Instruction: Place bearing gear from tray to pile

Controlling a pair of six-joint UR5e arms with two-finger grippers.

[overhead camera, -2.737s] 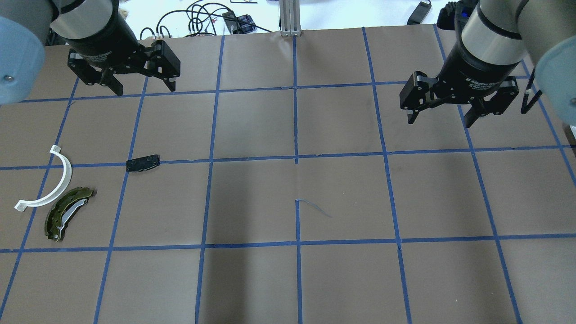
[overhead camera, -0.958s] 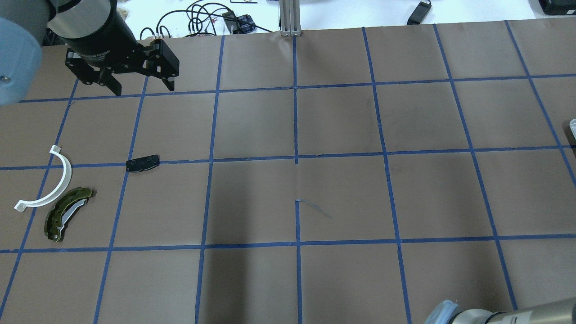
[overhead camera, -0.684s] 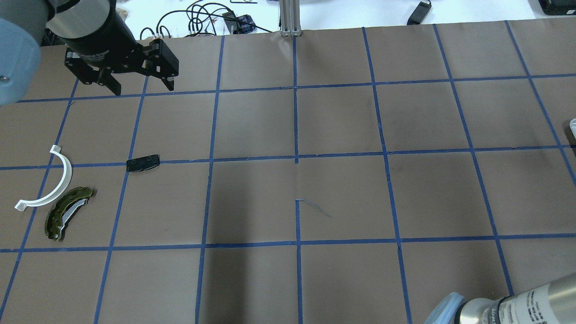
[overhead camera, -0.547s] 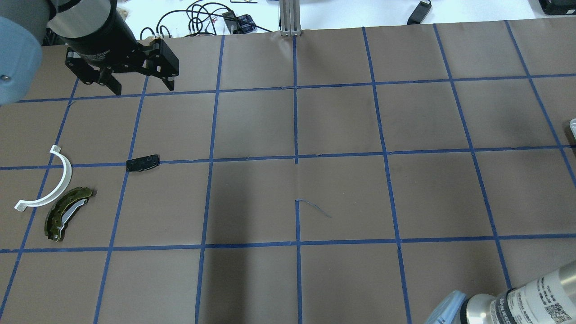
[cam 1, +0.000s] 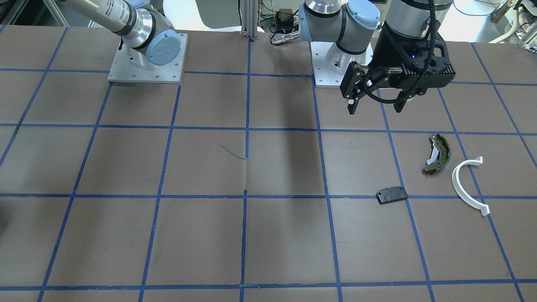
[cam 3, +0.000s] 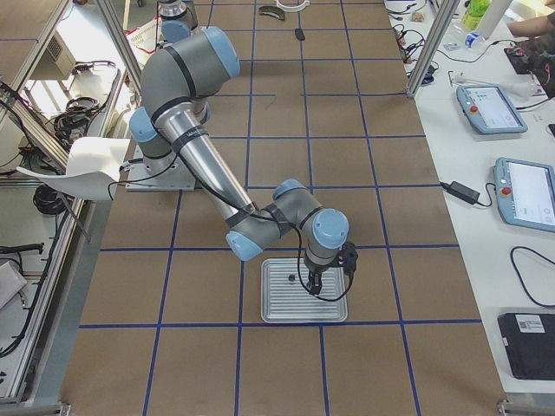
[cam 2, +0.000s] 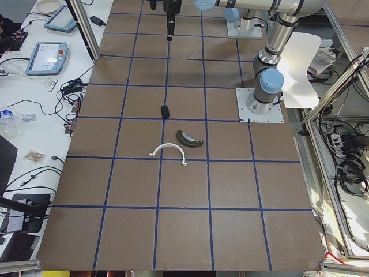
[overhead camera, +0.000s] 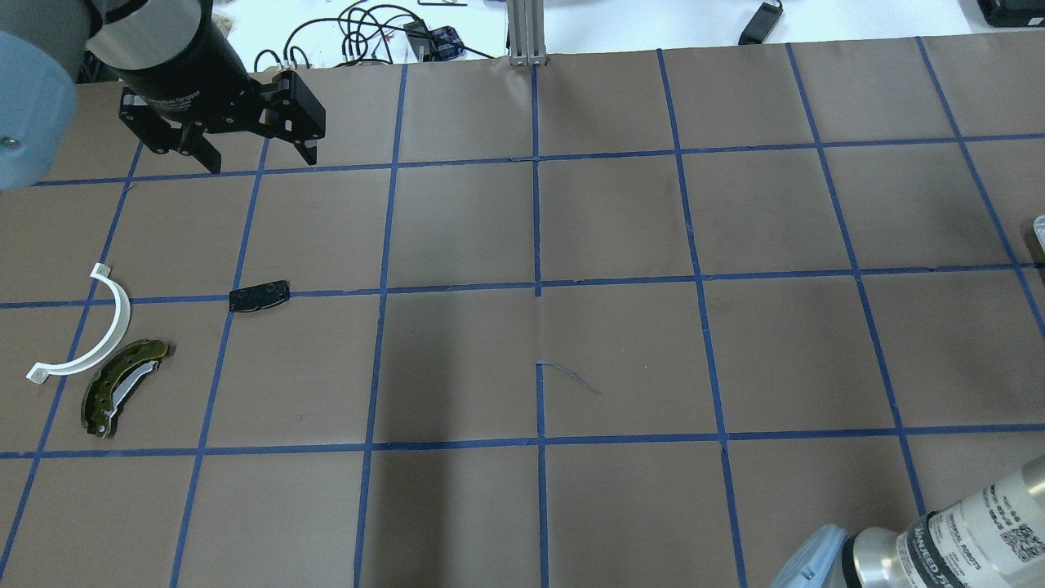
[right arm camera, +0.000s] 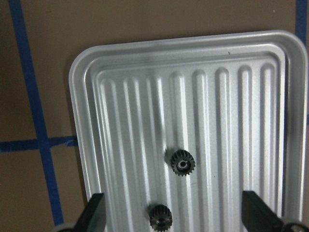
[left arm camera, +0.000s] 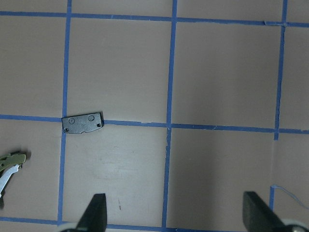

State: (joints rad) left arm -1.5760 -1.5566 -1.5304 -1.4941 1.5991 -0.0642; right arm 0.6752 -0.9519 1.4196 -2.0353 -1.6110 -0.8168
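A ribbed silver tray [right arm camera: 120,96] lies near the table's right end and also shows in the exterior right view [cam 3: 334,312]. Two small black bearing gears [right arm camera: 182,163] [right arm camera: 160,217] lie on it. My right gripper [right arm camera: 176,215] hangs open just above the tray, the gears between its fingers. The pile lies at the left end: an olive brake shoe [overhead camera: 122,388], a white half-ring [overhead camera: 90,335] and a black pad [overhead camera: 259,296]. My left gripper [overhead camera: 253,155] is open and empty, hovering beyond the pile.
Cables [overhead camera: 367,33] and an aluminium post [overhead camera: 526,33] lie past the table's far edge. The arm bases [cam 1: 147,58] [cam 1: 335,63] are bolted on the robot's side. My right forearm [overhead camera: 963,531] crosses the near right corner. Teach pendants [cam 3: 525,191] lie on a side bench.
My right arm has swung from the far right of the table down toward the near right corner, out of the overhead view except for its forearm. The left arm and the pile have not moved.
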